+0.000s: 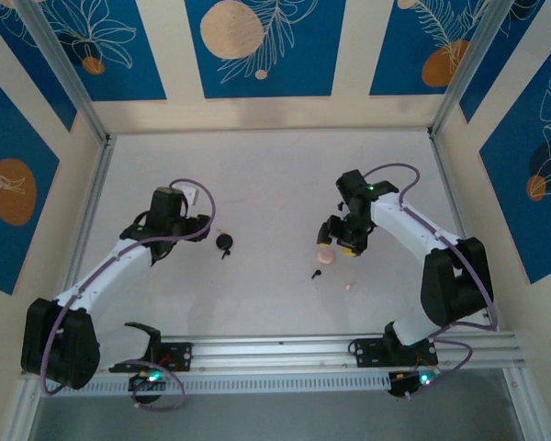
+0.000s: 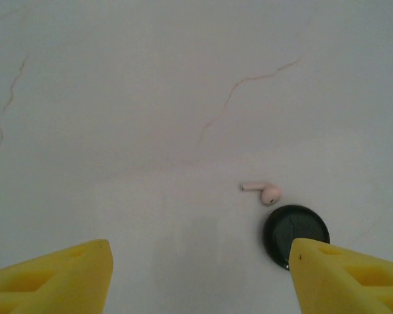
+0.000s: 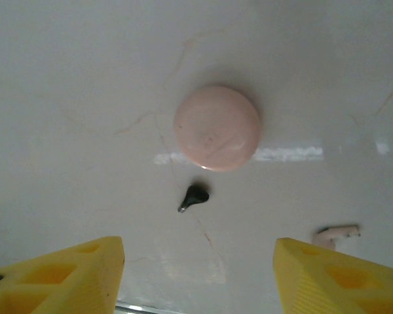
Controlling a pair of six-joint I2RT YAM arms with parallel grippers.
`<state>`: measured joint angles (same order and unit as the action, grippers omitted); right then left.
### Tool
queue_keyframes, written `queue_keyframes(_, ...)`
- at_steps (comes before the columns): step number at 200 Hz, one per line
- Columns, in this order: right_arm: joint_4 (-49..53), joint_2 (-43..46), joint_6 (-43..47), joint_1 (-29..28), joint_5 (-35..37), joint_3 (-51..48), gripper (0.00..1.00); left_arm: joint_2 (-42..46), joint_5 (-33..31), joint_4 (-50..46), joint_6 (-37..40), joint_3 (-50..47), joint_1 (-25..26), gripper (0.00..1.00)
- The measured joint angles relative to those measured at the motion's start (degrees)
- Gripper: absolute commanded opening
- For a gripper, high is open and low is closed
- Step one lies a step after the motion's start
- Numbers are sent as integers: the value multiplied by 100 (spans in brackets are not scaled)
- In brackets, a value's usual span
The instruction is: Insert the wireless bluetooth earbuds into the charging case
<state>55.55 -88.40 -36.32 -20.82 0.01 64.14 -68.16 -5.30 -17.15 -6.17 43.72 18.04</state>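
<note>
Black disc edge behind yellow finger, pink earbud part-hidden

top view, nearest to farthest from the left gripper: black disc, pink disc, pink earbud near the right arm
1. black disc, just right of the left gripper
2. pink disc, across at centre-right
3. pink earbud, farthest right, toward the arm bases

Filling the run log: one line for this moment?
left tool open, empty; pale pink stemmed earbud beside round black disc; right tool open, empty; black stemmed earbud beside round pink disc
</note>
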Motion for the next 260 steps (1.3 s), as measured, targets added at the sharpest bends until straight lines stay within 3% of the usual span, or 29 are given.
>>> queue_keyframes(61, 133, -881, -76, -291, 448, 321, 63, 168, -33, -98, -153, -138, 15, 71)
queue_keyframes(196, -9, -1878, -26, -507, 584, 625, 64, 131, -33, -96, -254, -138, 48, 71)
queue_keyframes(234, -173, -1982, 39, -509, 592, 619, 47, 103, -31, -96, -256, -138, 59, 71)
queue_keyframes(260, -262, -1893, 33, -511, 603, 538, 44, 87, -24, -146, -254, -138, 79, 71)
